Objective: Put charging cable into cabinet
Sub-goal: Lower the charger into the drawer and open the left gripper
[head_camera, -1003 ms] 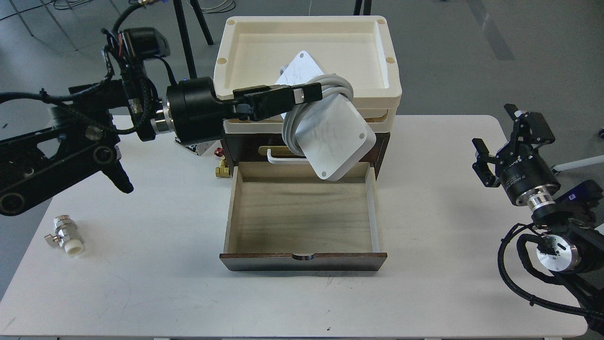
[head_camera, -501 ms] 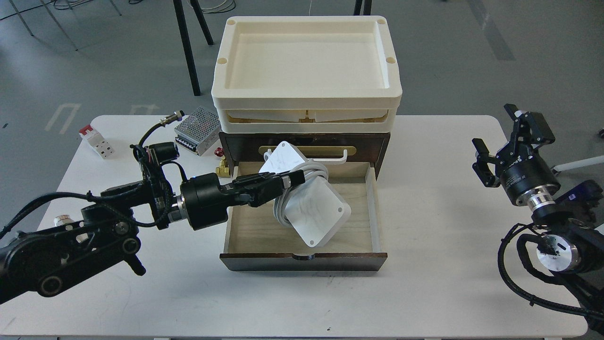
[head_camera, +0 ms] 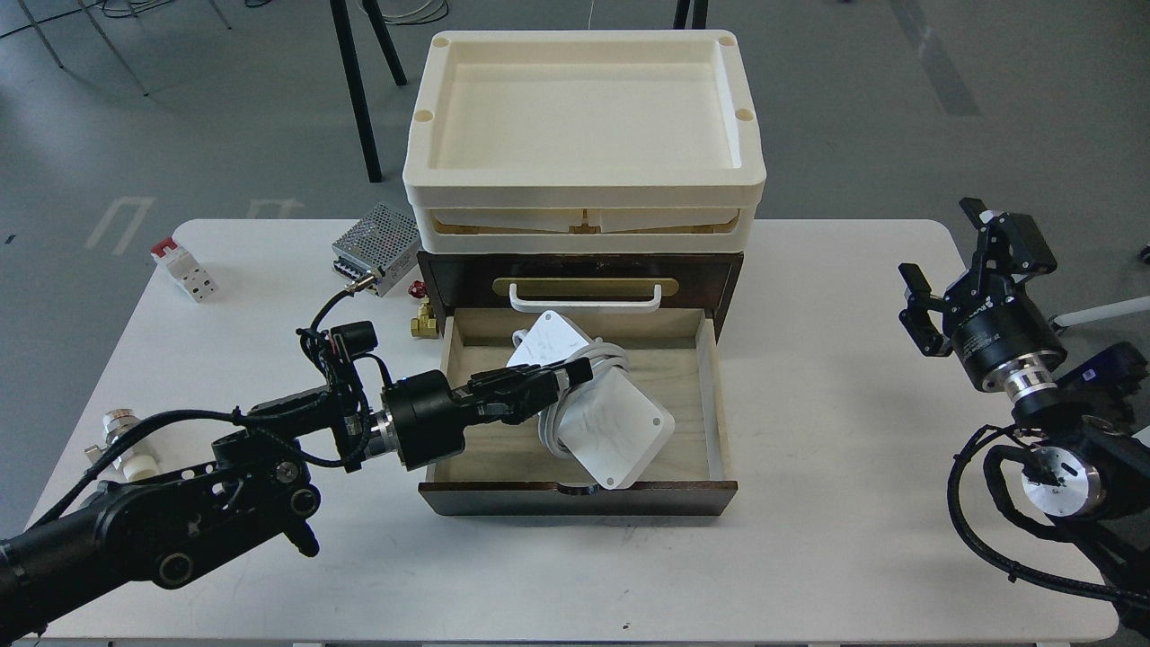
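The charging cable (head_camera: pixel 609 429) is a flat white power brick with white cord wound around its middle. It is held just above the open pale wood drawer (head_camera: pixel 710 395) of the dark brown cabinet (head_camera: pixel 449 280), tilted, its lower corner near the drawer front. My left gripper (head_camera: pixel 575 373) reaches in from the left and is shut on the cable at its wound cord. My right gripper (head_camera: pixel 939 270) is open and empty, well off to the right above the table.
Cream trays (head_camera: pixel 582 135) are stacked on the cabinet. A perforated metal box (head_camera: pixel 377 248), a red-and-white block (head_camera: pixel 184 268) and a brass fitting (head_camera: pixel 424 322) lie left of the cabinet. A metal valve (head_camera: pixel 121 440) lies at the table's left edge.
My left arm has carried the cable down from in front of the trays to just above the open drawer, sinking lower over both steps. The right arm has not moved.
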`<action>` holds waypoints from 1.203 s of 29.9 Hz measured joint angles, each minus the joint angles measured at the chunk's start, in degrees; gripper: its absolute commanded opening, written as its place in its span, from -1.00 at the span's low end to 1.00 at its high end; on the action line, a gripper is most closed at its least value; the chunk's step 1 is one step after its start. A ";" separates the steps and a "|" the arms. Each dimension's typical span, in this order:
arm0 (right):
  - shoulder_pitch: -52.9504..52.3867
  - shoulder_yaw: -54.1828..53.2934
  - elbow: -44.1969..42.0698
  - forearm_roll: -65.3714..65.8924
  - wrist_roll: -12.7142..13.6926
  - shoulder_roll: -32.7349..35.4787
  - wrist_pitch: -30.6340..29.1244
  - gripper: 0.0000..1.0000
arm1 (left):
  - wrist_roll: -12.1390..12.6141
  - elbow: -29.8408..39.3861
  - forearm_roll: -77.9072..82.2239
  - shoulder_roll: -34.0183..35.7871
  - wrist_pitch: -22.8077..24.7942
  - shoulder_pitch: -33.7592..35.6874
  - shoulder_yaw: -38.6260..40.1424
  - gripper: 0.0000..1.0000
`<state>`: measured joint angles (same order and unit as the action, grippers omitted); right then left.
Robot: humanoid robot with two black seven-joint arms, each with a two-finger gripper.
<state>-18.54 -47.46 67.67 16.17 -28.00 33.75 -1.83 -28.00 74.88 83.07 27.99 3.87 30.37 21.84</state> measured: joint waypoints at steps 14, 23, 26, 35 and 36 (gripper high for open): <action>0.00 0.00 0.00 0.00 0.00 0.00 0.04 0.99 | 0.00 -13.71 3.22 -7.36 -0.01 0.68 0.03 -0.56; 0.00 0.00 0.00 0.00 0.00 0.00 0.05 0.99 | 0.00 -14.93 3.14 -7.76 0.07 0.76 0.03 -0.05; 0.00 0.00 0.00 -0.02 0.00 0.00 0.06 0.99 | 0.00 -14.94 3.14 -7.77 0.08 0.76 0.04 0.00; 0.00 0.00 0.00 -0.02 0.00 0.00 0.01 0.99 | 0.00 -14.87 2.69 -7.21 0.15 1.45 0.23 0.16; 0.00 0.01 0.02 -0.02 0.00 0.00 0.00 0.99 | 0.00 -14.73 2.59 -7.03 0.19 1.46 0.39 0.17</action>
<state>-18.55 -47.45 67.70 16.15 -28.00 33.75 -1.83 -28.00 60.15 85.66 20.96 4.07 31.83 22.23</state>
